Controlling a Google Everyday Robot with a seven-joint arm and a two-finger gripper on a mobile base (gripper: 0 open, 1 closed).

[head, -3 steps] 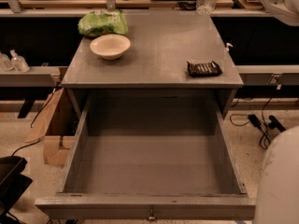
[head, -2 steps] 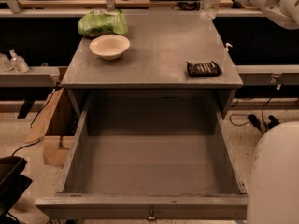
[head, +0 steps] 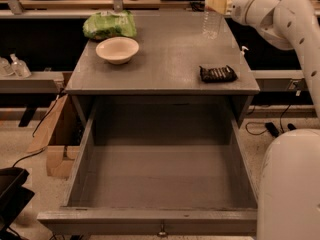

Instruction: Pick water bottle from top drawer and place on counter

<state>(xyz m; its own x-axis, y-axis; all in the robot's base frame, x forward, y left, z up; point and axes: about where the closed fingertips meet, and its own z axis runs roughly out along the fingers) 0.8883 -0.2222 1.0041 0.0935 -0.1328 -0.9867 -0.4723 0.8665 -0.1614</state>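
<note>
The water bottle (head: pixel 212 23) is clear and ribbed. It stands upright at the far right of the grey counter (head: pixel 165 66); I cannot tell whether its base touches the top. My gripper (head: pixel 217 3) comes in from the right on the white arm, and its pale fingers (head: pixel 216 5) are closed around the bottle's upper part. The bottle's cap is cut off by the top edge of the view. The top drawer (head: pixel 90 149) is pulled fully open below the counter, with nothing inside, and a small pull (head: pixel 161 230) shows on its front panel.
A white bowl (head: pixel 117 49) and a green bag (head: pixel 110 24) sit at the counter's far left. A black packet (head: pixel 218 74) lies near its right front. Two pump bottles (head: pixel 15 65) stand on a shelf at left. A cardboard box (head: pixel 55 139) is beside the drawer. A white part of my arm is at the lower right.
The arm has swung in from the upper right and come lower, bringing the bottle down to the far right of the counter.
</note>
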